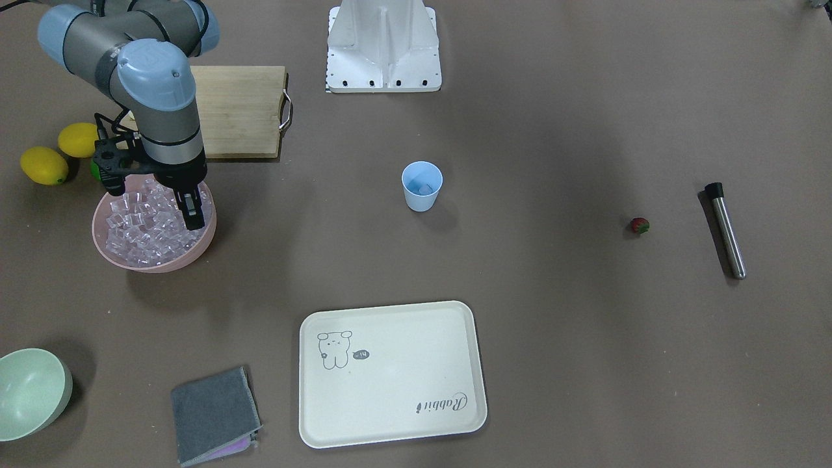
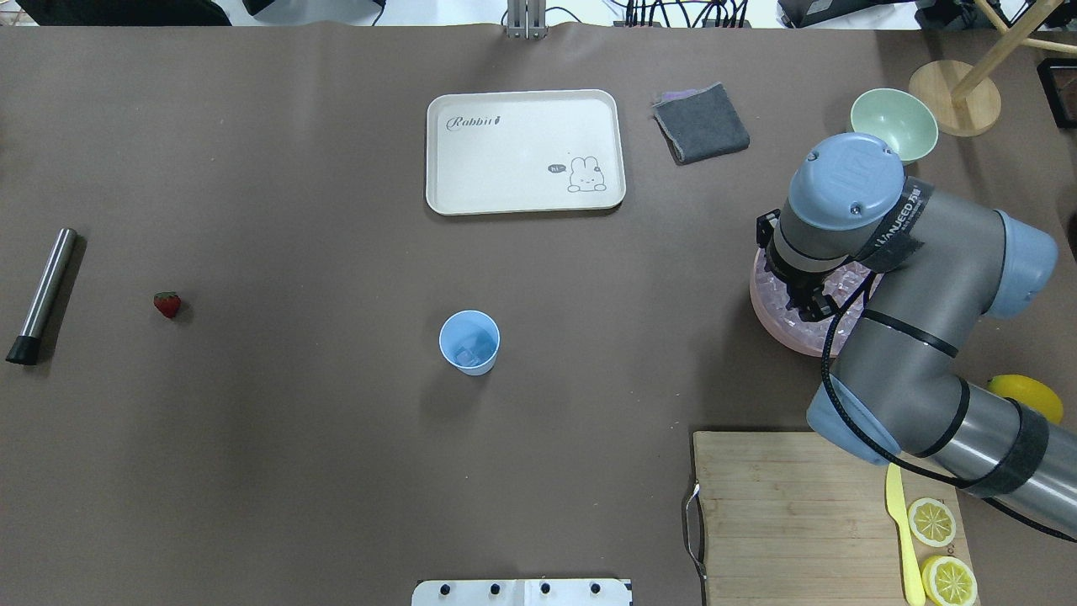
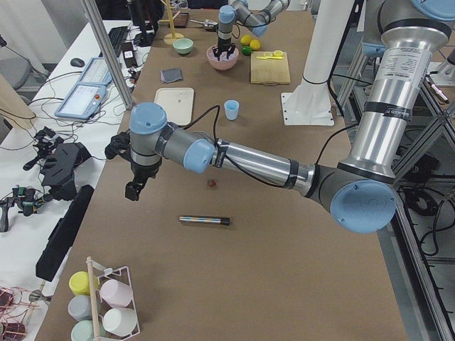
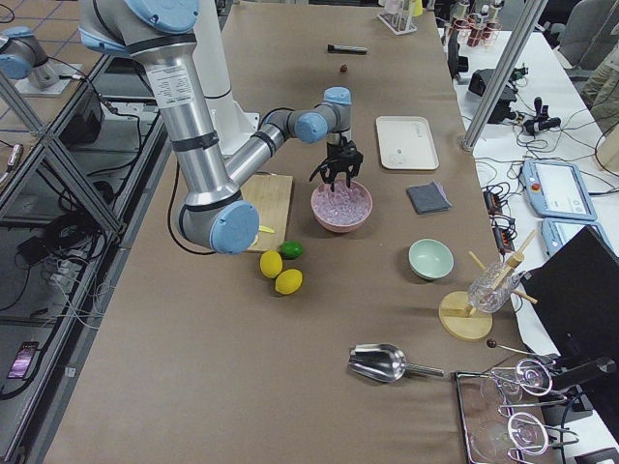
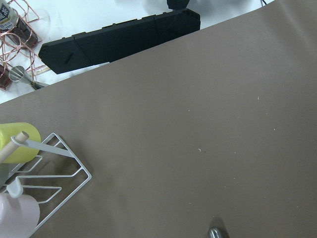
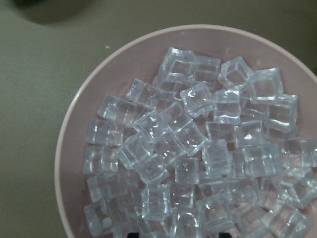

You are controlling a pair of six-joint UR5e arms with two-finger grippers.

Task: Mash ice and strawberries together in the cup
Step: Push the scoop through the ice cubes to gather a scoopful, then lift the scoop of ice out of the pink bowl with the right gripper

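The light-blue cup (image 1: 421,186) stands upright mid-table, also in the overhead view (image 2: 469,341), with an ice cube or so inside. More ice (image 6: 198,148) fills a pink bowl (image 1: 156,265). My right gripper (image 1: 188,218) hangs just above that ice, fingers apart and empty. The small red strawberry (image 1: 639,225) lies on the table far from the cup, also in the overhead view (image 2: 167,304). My left gripper (image 3: 131,188) shows only in the exterior left view, over the table edge beyond the strawberry; it is open.
A steel muddler (image 1: 726,229) lies beyond the strawberry. A cream tray (image 1: 390,374), a grey cloth (image 1: 214,416) and a pale-green bowl (image 1: 29,393) lie along the far side. A cutting board (image 1: 237,110) and lemons (image 1: 44,166) sit by the pink bowl. A cup rack (image 5: 44,168) stands below the left wrist.
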